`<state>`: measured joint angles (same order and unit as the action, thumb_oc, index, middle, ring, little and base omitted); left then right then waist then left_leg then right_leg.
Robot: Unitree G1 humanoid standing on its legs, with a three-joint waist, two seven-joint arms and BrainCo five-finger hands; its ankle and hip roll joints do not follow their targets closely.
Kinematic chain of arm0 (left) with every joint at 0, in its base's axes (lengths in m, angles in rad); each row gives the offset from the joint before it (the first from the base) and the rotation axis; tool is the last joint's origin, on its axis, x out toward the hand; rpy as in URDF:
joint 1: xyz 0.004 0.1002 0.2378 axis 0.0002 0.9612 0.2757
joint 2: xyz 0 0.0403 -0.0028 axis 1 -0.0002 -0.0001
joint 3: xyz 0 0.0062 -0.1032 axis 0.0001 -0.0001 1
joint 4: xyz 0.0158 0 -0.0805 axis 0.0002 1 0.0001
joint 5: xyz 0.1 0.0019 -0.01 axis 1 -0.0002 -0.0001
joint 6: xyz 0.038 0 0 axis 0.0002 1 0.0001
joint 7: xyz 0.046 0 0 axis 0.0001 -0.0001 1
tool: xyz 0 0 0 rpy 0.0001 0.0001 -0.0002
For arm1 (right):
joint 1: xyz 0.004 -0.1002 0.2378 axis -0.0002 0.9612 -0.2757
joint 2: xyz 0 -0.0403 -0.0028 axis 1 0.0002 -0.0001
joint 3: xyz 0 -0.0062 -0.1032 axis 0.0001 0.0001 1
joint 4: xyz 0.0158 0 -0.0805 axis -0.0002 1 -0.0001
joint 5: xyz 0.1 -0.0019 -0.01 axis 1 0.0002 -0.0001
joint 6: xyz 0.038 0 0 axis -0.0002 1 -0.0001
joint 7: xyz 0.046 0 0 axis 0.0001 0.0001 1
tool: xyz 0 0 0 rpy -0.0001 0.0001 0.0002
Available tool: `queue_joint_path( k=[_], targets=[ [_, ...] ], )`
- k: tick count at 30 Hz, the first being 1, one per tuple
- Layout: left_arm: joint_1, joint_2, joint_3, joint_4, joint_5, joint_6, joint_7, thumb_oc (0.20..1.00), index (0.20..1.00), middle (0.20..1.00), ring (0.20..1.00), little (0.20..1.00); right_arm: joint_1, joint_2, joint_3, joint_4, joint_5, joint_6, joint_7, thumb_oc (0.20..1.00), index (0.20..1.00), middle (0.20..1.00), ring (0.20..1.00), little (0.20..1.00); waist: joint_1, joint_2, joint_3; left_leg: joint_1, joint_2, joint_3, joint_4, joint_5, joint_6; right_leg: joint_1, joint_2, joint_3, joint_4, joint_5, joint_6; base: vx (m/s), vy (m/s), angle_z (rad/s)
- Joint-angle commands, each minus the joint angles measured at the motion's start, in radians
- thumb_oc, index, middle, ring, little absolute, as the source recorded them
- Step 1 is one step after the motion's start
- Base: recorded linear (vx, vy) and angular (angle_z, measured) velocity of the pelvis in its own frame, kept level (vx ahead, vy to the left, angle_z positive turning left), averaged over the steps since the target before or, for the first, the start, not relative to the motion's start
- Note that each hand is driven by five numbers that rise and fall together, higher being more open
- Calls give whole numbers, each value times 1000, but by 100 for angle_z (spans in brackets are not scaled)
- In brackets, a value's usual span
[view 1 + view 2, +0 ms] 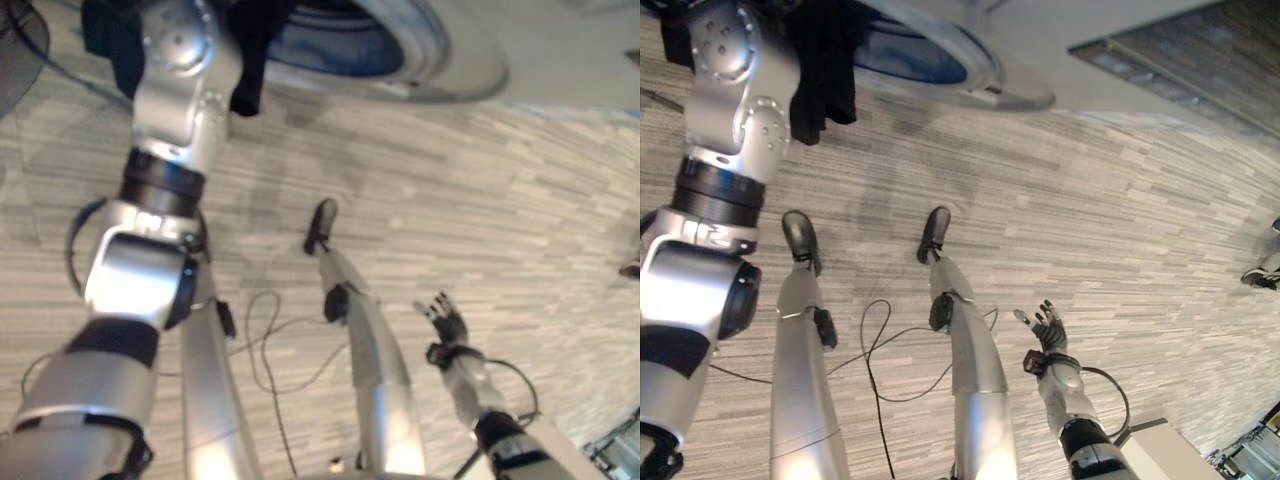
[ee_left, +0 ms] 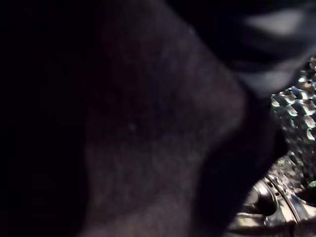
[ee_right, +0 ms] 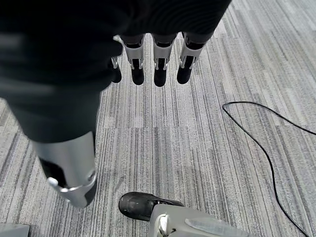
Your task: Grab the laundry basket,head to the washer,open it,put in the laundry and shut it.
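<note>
Left arm is raised to the round white washer door opening (image 1: 400, 50) at the far side; dark limp laundry cloth (image 1: 825, 70) hangs at the rim by that arm. Left wrist view shows dark fabric against the dimpled steel drum (image 2: 296, 118) — left hand's fingers hidden, cannot tell its state. Right hand (image 3: 153, 64) hangs low at near right, fingers straight, empty. Risk: cloth draped over the rim could slide to the grey striped carpet floor (image 1: 520, 220) — or jam the door.

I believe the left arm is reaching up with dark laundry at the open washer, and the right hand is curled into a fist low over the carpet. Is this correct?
One detail is wrong: the right hand is open, fingers straight, holding nothing, as the right wrist view shows. The rest stands: dark laundry hangs at the round open washer door where the left arm reaches up.
</note>
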<state>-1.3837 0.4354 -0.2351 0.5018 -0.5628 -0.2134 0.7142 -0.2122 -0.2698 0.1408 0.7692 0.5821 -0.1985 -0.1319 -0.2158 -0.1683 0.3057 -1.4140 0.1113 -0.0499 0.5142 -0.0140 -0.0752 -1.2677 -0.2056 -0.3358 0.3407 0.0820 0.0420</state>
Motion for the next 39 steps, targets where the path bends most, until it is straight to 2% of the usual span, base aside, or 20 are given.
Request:
queue_joint_path(
  k=[1,9,13,14,16,21,25,39],
  targets=[
    [-68,-7,-24,-78,-31,-108,-40,200,200,200,200,200,60,-86,1,-37,-15,9,-3,1000,1000,1000,1000,1000,-19,54,-7,61,41,5,-162,8,2,80,17,71,215,-268,83,0,0,0],
    [-217,-29,-94,-35,-108,-143,-67,200,200,200,200,200,44,-117,14,-62,-18,14,8,1000,1000,1000,1000,1000,-38,61,-5,69,39,27,-156,-5,18,81,23,101,201,-260,91,5,18,-1],
    [-294,-21,-94,-19,-196,-203,-69,200,200,200,200,200,46,-129,14,-71,-20,16,12,1000,1000,1000,1000,1000,-55,63,-11,64,40,38,-139,-16,24,69,26,117,207,-259,94,16,18,-3],
    [-300,-24,-78,-43,-220,-235,-68,200,200,200,200,200,55,-130,15,-71,-27,17,15,1000,1000,1000,1000,1000,-60,66,-12,63,40,44,-136,-18,24,65,27,123,204,-258,93,18,32,-3],
    [-296,-27,-72,-58,-221,-243,-71,200,200,200,200,200,60,-132,14,-73,-31,19,16,1000,1000,1000,1000,1000,-62,68,-14,63,40,46,-136,-18,24,64,28,125,203,-258,93,8,16,-5],
    [-310,-73,-85,-77,-242,-255,-80,200,200,200,200,200,52,-150,12,-74,-33,24,16,1000,1000,1000,1000,1000,-64,75,-25,72,36,57,-147,-18,24,67,35,135,183,-252,88,2,3,-2],
    [-351,-77,-103,-62,-236,-255,-81,200,200,200,200,200,40,-167,8,-80,-35,21,10,1000,1000,1000,1000,1000,-70,75,-29,79,35,60,-150,-22,24,73,40,141,171,-247,89,2,18,-5],
    [-507,-6,-204,98,-306,-245,-139,200,200,200,200,200,52,-249,-66,-119,-51,23,-2,1000,1000,1000,1000,1000,-128,75,-54,123,31,103,-133,-72,41,136,53,186,65,-213,106,19,47,-7]
  ],
)
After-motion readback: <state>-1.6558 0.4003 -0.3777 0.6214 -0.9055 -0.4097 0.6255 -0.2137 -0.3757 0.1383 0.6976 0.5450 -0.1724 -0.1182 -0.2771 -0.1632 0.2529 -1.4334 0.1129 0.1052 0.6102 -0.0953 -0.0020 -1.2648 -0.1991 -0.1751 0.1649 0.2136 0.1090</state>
